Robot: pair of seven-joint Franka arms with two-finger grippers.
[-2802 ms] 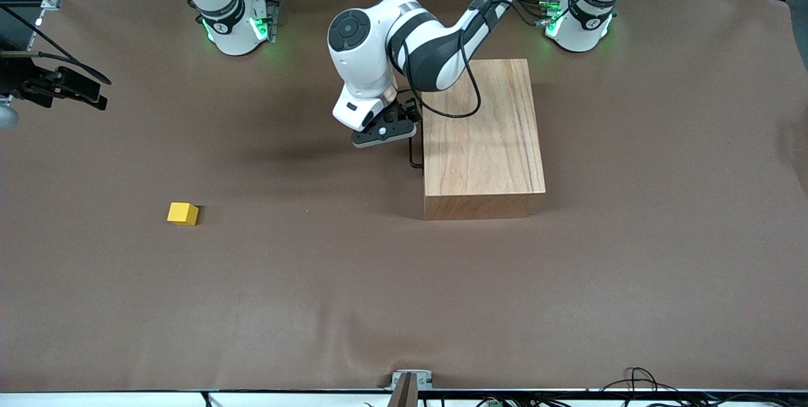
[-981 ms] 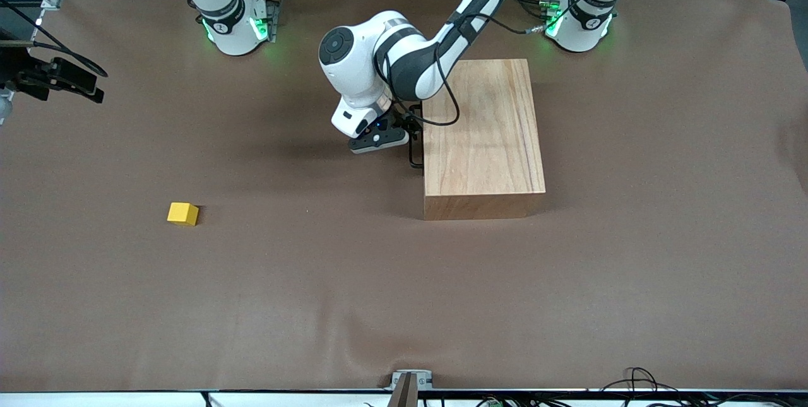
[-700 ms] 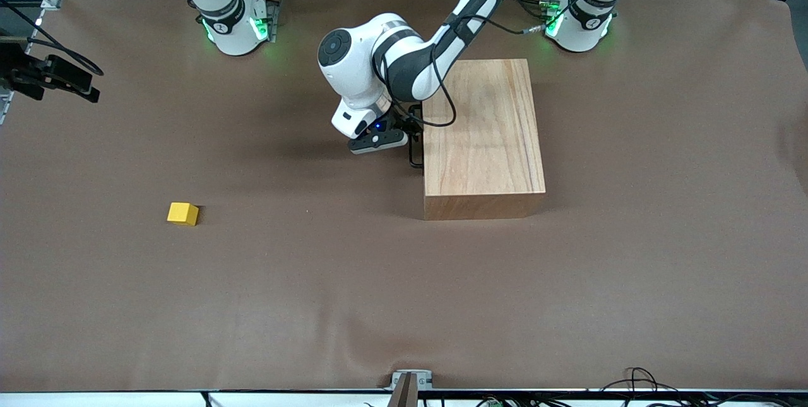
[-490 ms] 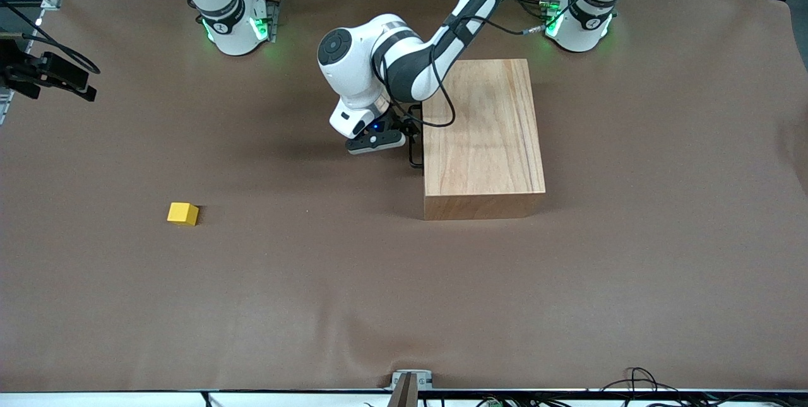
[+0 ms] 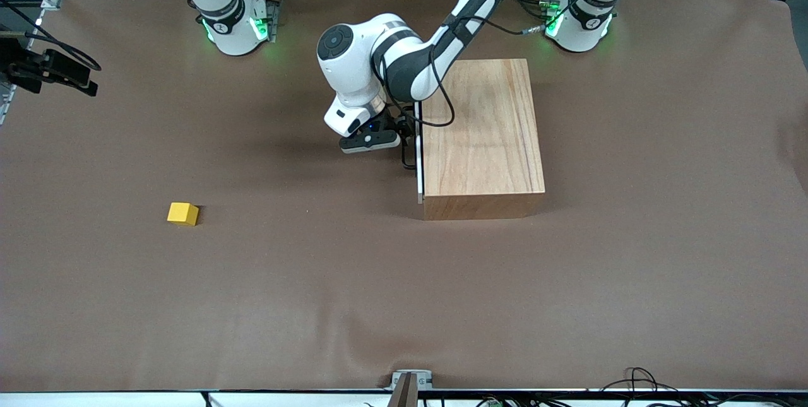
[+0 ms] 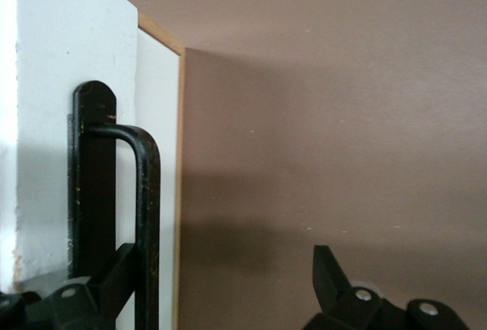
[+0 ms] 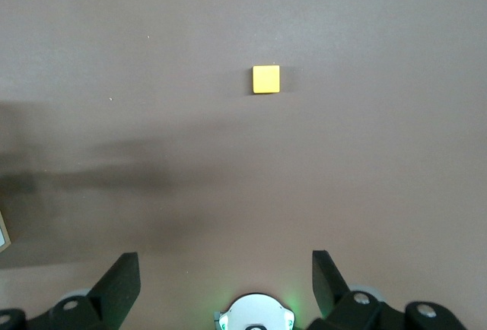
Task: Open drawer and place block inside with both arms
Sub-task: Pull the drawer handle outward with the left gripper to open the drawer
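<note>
Hooking is all that ties you to the drawer point(image 5: 419, 161), which shows only a sliver of pale front panel proud of the box point(image 5: 483, 135), on the side facing the right arm's end of the counter point(image 5: 404, 306). The left hand point(image 5: 372, 140) is spread wide and clamps nothing. One finger point(image 6: 114, 273) sits against the bar of the handle point(image 6: 146, 193), the other well clear of it.

That finger could slide off the smooth round black metal loop. A pull that is not straight could skew the shallow tray and jam it, and the whole plain wooden box might drag over the brown matte covering, which looks soft and slightly rumpled.

The block point(image 5: 183, 213) lies well apart from the box, toward the right arm's end and nearer the front camera. It is a small, bright yellow, sharp-edged cube, easy to nudge away with an off-centre pinch. The right hand point(image 7: 222, 258) waits over that end, fully spread and empty.
</note>
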